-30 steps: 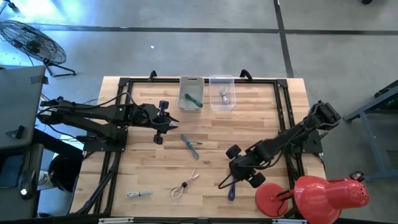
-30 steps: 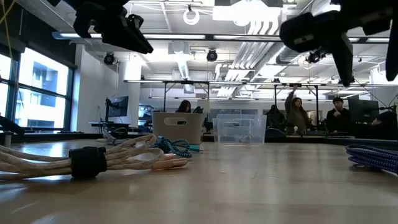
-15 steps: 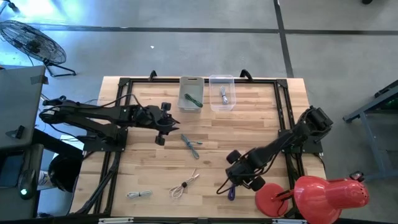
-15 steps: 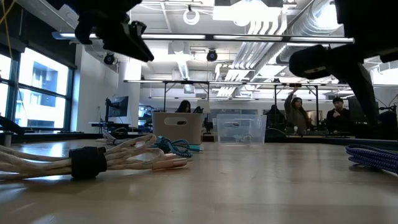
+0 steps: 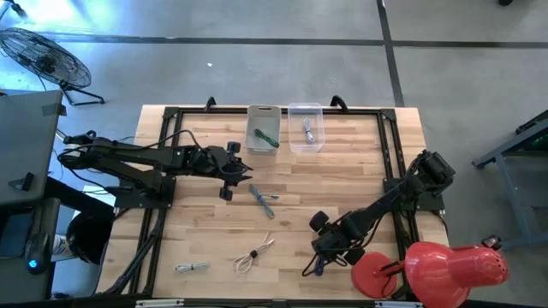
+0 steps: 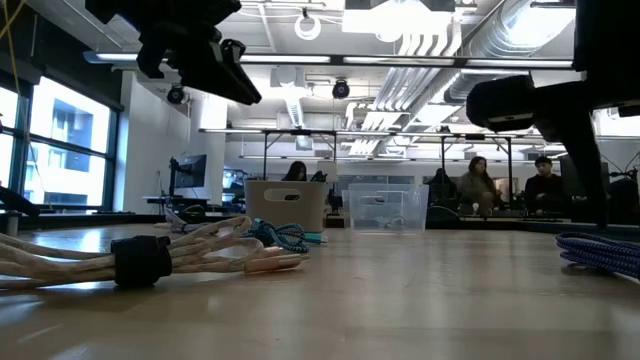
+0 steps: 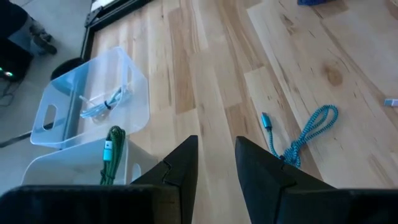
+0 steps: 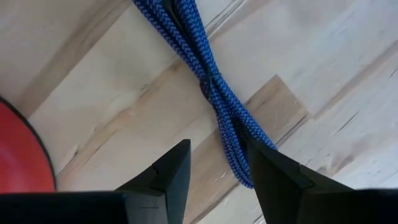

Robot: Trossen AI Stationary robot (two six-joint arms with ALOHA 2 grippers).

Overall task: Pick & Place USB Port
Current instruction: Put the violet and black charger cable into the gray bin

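Right gripper [image 8: 214, 171], fingers apart, hangs directly above the blue cable [image 8: 211, 87], whose long axis crosses the gap; left gripper [image 7: 216, 163], fingers apart, waits near the teal cable [image 7: 305, 134].

Even, fairly bright light falls on the wooden table [image 5: 282, 184] from overhead, with only faint shadows under the arms. In the low view, ceiling lights [image 6: 400, 20] glare white, the arms show as dark silhouettes, and the nearest cable bundle [image 6: 140, 258] is slightly soft. Both wrist views are sharp and evenly lit.
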